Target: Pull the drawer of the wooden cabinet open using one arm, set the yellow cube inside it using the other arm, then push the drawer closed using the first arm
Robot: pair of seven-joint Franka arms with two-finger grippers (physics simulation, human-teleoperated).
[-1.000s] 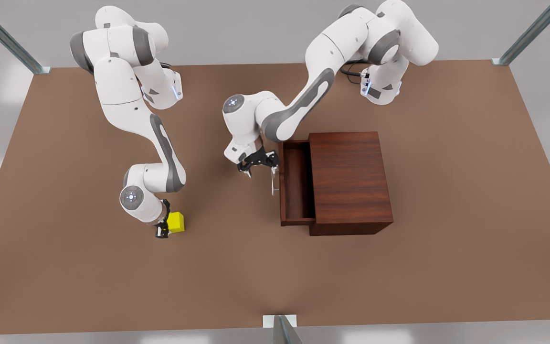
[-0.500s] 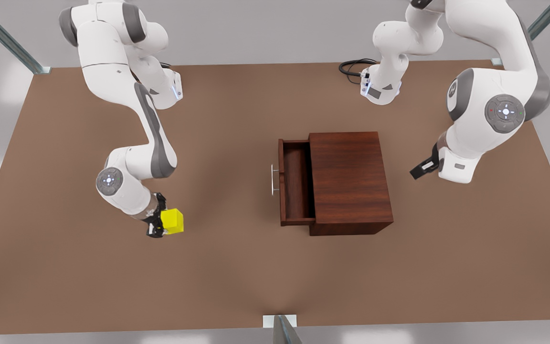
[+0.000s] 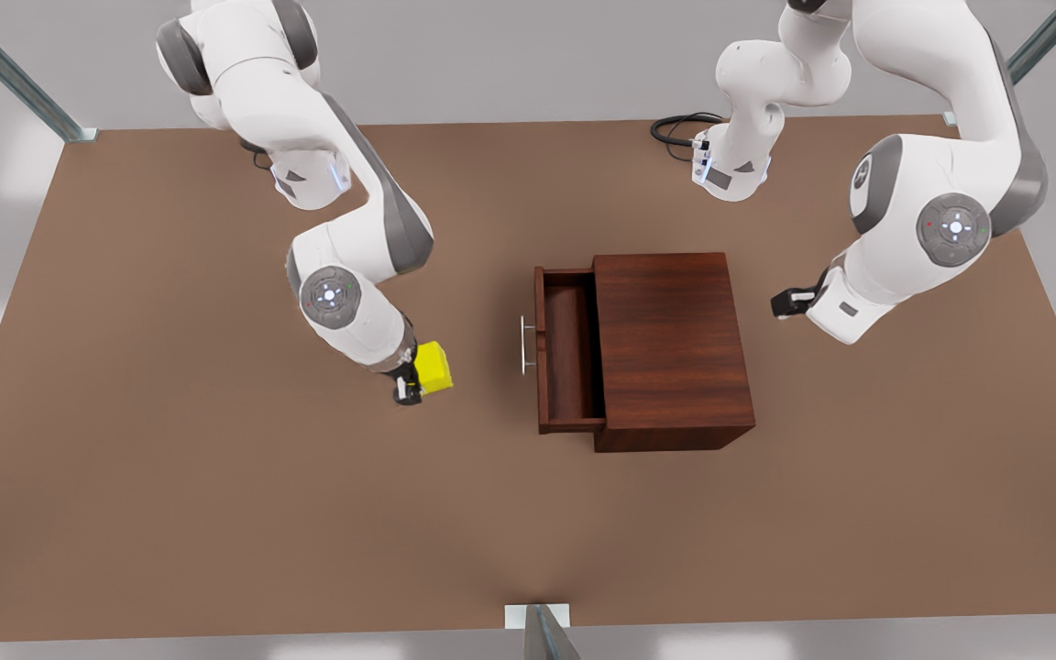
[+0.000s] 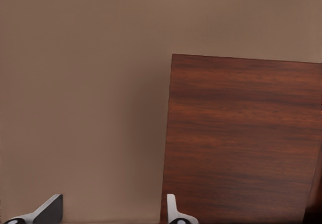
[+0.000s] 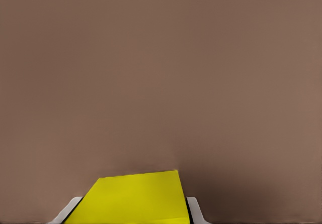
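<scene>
The wooden cabinet (image 3: pixel 670 348) (image 4: pixel 241 138) stands mid-table. Its drawer (image 3: pixel 569 353) is pulled out toward the front view's left, and the silver bar handle (image 3: pixel 523 345) faces that way. The drawer's inside looks bare. Left of the drawer, above the tabletop, hangs the yellow cube (image 3: pixel 434 368) (image 5: pixel 133 199), with my right gripper (image 3: pixel 413 380) (image 5: pixel 132 210) shut on it. My left gripper (image 3: pixel 786 302) (image 4: pixel 112 204) waits open on the cabinet's other side, at the front view's right, holding nothing.
The brown table (image 3: pixel 170 513) stretches wide around the cabinet. A black cable (image 3: pixel 675 128) lies by the arm base at the back. Metal frame posts (image 3: pixel 15 73) stand at the back corners, and a bracket (image 3: pixel 537 619) sits at the front edge.
My right gripper lifted the yellow cube and carried it toward the drawer. My left gripper let go of the handle and swung over to the cabinet's far side, where it now holds nearly still.
</scene>
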